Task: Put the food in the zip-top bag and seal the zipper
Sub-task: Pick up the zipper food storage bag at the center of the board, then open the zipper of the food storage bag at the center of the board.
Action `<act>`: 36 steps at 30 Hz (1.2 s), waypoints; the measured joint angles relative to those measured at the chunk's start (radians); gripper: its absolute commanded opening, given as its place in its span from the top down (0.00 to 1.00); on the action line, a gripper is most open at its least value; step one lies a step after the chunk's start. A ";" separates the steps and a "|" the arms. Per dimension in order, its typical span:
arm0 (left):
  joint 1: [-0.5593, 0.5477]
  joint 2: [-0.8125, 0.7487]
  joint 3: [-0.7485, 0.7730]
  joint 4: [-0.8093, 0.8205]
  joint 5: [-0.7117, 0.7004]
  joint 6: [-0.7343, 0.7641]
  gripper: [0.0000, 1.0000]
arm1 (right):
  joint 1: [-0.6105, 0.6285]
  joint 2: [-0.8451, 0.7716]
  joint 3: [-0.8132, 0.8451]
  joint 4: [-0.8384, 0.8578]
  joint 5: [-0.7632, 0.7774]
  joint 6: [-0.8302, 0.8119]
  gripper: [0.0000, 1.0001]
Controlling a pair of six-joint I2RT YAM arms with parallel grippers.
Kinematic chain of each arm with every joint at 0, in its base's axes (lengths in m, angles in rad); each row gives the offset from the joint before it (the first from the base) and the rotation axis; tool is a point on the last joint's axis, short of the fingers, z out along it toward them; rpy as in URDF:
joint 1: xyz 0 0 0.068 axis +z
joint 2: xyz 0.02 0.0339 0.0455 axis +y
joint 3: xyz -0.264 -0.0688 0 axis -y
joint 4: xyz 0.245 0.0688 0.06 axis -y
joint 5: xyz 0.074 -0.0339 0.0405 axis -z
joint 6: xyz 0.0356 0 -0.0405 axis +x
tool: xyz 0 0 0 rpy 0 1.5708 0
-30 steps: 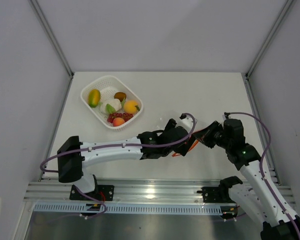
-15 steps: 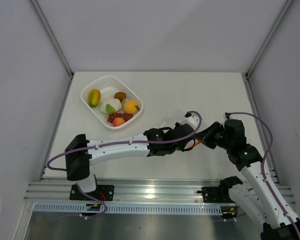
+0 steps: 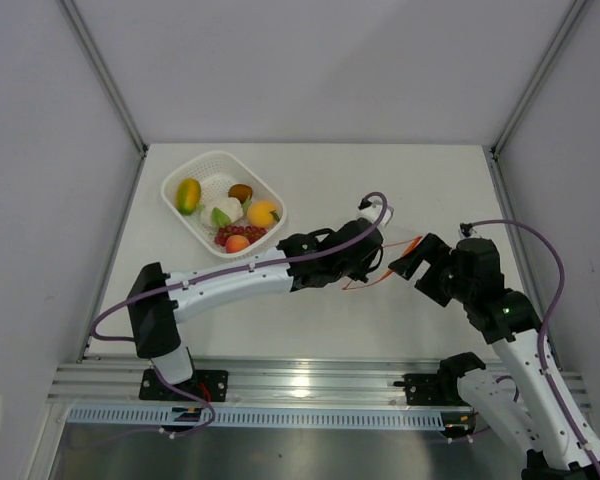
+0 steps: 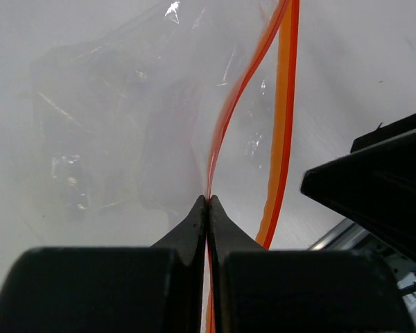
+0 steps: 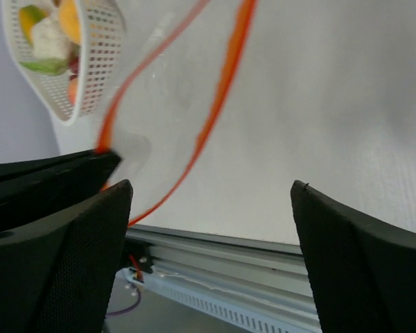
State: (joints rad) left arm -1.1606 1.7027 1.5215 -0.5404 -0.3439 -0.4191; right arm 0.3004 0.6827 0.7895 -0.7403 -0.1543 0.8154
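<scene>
The food (image 3: 227,213) lies in a white mesh basket (image 3: 202,163) at the back left: a mango (image 3: 188,195), an orange (image 3: 263,213), a brown piece (image 3: 240,192), red grapes (image 3: 240,232) and others. The clear zip-top bag (image 4: 118,118) hangs crinkled in front of my left gripper (image 4: 208,201), which is shut on one lip of the red-orange zipper (image 4: 225,125). The other lip (image 4: 284,118) stands apart, so the mouth gapes. My right gripper (image 5: 209,186) is open and holds nothing, just right of the zipper (image 5: 225,90). Seen from the top, the left gripper (image 3: 377,262) faces the right gripper (image 3: 408,262).
The basket (image 5: 100,69) also shows at the upper left of the right wrist view. An aluminium rail (image 3: 300,385) runs along the near table edge. White walls with metal posts (image 3: 105,75) close in the table on three sides.
My left gripper closed on the zipper lip and moved slightly back. My right gripper opened, let go of the bag and drew away to the right.
</scene>
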 measured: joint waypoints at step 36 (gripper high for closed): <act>0.032 -0.031 -0.046 0.208 0.261 -0.264 0.99 | 0.000 0.153 0.340 -0.200 0.132 -0.214 1.00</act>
State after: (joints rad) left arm -1.1290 1.6714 1.4757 -0.3321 -0.0834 -0.6827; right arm 0.3000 0.8360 1.1297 -0.9401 -0.0227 0.6018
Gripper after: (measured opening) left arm 0.006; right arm 0.003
